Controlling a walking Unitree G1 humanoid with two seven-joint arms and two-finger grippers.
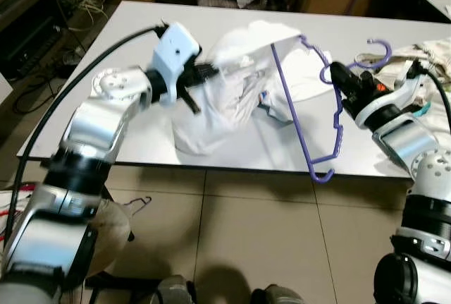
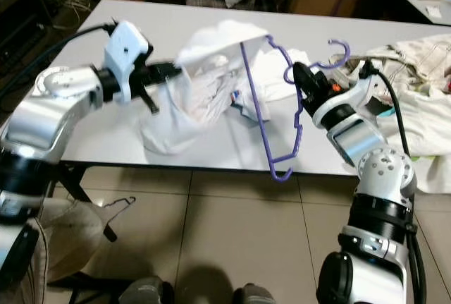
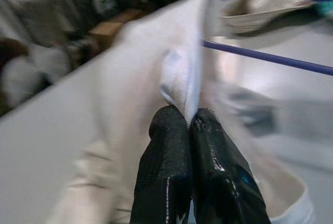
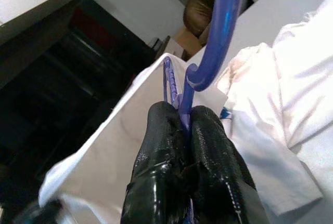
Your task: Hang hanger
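Item: purple hanger, being held above the near edge of the grey table by the right gripper, whose two black fingers are pinching closed on the hanger's neck just below the hook, with one shoulder of the hanger lying inside the white garment. Item: white garment, bunching on the table and being lifted at one hem by the left gripper, fingers clamping tight on a fold of cloth. Also on the table, at the robot's right: a heap of cream clothing lying beside the right arm.
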